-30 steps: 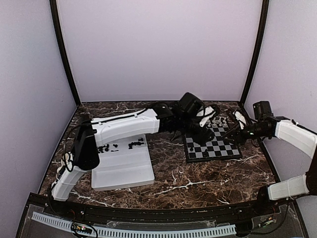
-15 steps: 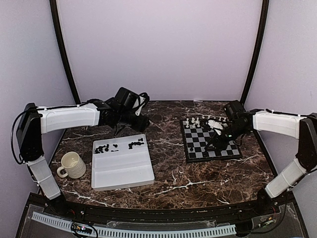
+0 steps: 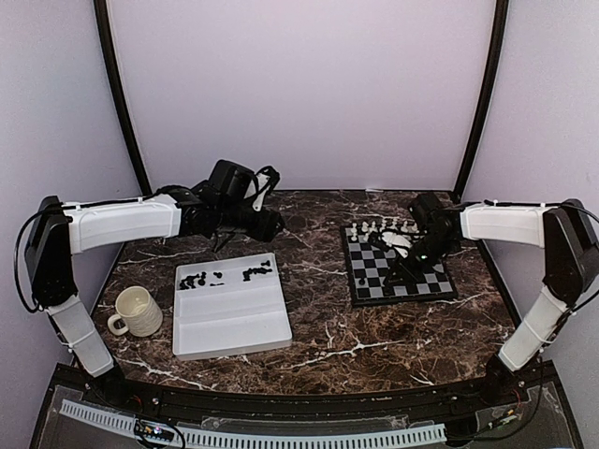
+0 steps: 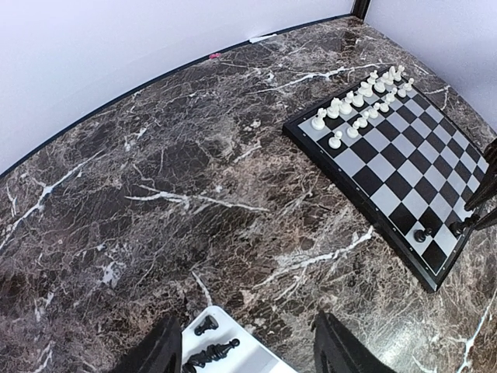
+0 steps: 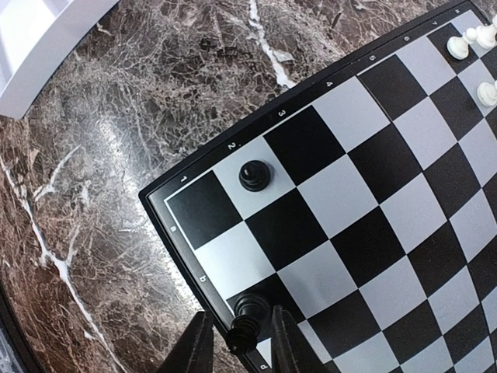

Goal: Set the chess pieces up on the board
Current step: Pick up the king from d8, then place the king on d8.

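A dark marble table (image 3: 374,346) with white veins sits inside pale lilac walls, and the chessboard (image 3: 379,285) lies on its right half. White chessmen (image 3: 379,227) line the board's far edge. Left of the board lies a white tray (image 3: 234,323) with black chessmen (image 3: 229,274) scattered along its far rim (several look tipped over), and a mug (image 3: 138,311) stands further left of the board again. The left gripper (image 3: 267,224) hangs left of the board, beyond the tray's far rim, jaws spread with nothing between them. The right gripper (image 5: 241,317) is low over the board, its fingers (image 5: 198,346) closely flanking an upright black piece (image 5: 247,326) on a square at the board's rim; whether they actually pinch it I cannot tell. A second black piece (image 5: 255,174) stands on a light square near the same corner of the board.
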`<state>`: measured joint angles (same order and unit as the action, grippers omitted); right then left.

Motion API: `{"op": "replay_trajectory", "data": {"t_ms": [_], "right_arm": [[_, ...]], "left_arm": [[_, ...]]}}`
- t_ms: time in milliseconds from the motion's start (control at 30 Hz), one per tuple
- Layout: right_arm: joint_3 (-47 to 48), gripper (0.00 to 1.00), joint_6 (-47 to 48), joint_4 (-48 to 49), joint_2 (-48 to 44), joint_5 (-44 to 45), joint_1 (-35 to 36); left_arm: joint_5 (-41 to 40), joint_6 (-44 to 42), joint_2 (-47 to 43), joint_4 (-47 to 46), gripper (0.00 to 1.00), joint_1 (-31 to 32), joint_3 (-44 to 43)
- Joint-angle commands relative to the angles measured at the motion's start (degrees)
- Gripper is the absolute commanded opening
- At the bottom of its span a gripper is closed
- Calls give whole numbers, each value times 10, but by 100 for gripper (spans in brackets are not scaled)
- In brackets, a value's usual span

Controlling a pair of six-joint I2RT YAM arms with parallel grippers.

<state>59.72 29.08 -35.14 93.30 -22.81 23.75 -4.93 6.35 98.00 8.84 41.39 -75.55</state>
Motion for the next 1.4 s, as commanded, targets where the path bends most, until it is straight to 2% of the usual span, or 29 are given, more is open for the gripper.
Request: {"op": "replay_trajectory", "data": {"t_ms": [0,133,267,400,767,1367], "right_arm": [[6,25,-7,-5,6,13,5],[-3,24,-10,0,2,23,5],[-9,7,-12,-1,-3,27,5],[-14,1,-11,-5,-30,52,3],[-33,0,-19,-31,-96,107,-41],[-54,1,-26,-17,-80,110,-55]], "left_arm": [[17,4,-17,-6,60,-1,-10],[25,4,-10,-2,59,-2,-14],[28,3,-5,3,59,-1,-18],[31,2,-2,7,59,-1,-20],[47,4,-6,21,58,-1,-30],[48,-6,-13,25,56,-1,-30]]}}
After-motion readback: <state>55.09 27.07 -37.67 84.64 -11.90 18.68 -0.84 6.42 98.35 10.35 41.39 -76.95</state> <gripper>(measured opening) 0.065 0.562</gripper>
